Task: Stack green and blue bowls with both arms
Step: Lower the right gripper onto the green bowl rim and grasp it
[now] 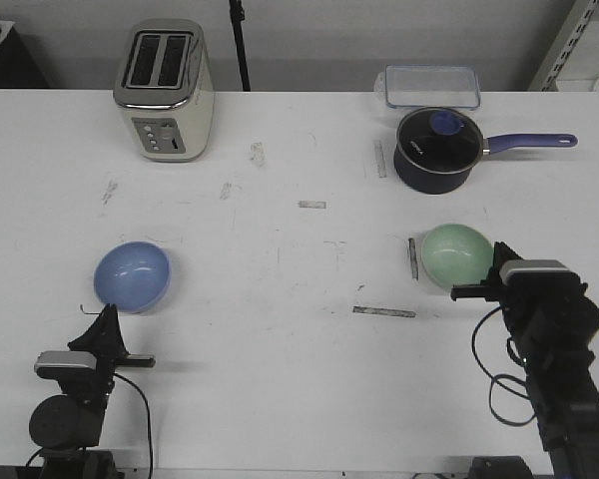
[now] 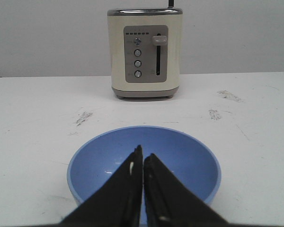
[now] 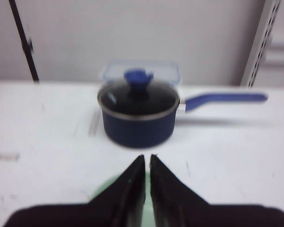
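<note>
The light blue bowl (image 1: 132, 276) sits upright on the white table at the left. It also shows in the left wrist view (image 2: 180, 153). My left gripper (image 1: 107, 317) is shut and empty, just in front of the bowl's near rim; in the left wrist view its tips (image 2: 143, 152) show against the bowl's inside. The pale green bowl (image 1: 455, 254) sits upright at the right. My right gripper (image 1: 498, 253) is shut and empty well above that bowl's right side. In the right wrist view (image 3: 147, 158) the green bowl (image 3: 108, 187) is mostly hidden under the fingers.
A cream toaster (image 1: 165, 90) stands at the back left. A dark navy saucepan (image 1: 437, 150) with a lid and a purple-blue handle stands behind the green bowl, with a clear plastic container (image 1: 431, 86) behind it. Strips of tape (image 1: 384, 312) lie mid-table.
</note>
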Controlling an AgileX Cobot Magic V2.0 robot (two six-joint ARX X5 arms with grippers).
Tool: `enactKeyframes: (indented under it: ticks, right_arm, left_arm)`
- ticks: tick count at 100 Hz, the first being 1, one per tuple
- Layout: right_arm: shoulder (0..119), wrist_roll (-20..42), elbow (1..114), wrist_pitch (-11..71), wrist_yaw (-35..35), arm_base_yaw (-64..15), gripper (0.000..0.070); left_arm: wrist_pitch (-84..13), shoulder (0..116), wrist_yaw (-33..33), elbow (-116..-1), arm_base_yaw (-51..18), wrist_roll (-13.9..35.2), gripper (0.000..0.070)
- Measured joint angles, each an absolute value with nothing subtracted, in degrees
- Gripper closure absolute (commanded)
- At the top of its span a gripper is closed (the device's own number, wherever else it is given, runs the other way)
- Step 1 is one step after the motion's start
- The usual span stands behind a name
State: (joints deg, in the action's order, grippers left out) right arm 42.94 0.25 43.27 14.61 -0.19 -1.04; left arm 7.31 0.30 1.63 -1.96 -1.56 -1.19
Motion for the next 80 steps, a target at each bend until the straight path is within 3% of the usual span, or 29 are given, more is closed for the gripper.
enactKeyframes:
  ticks: [30,46,66,73,80]
  right_arm:
    - [59.2,0.6,59.2,34.9,-0.3,-1.0,0.069]
    - [69.1,4.1,67.5,46.1,-0.5,-0.3,0.069]
    - [79.4,9.8,74.2,52.1,-7.7,5.4,0.0681]
    - [81.8,10.9,75.5,51.9,-11.4,8.4,0.0646]
    - [83.8,11.4,75.6,51.6,-13.8,10.9,0.0564]
  left_arm:
    - [7.3,0.3,1.6,-2.0,-1.6,-1.2,0.0698]
    - [7.3,0.3,1.6,-2.0,-1.6,-1.2,0.0697]
    - [7.3,0.3,1.6,-2.0,-1.6,-1.2,0.0698]
    - [7.3,0.3,1.6,-2.0,-1.6,-1.2,0.0698]
    - [7.3,0.3,1.6,-2.0,-1.6,-1.2,0.0698]
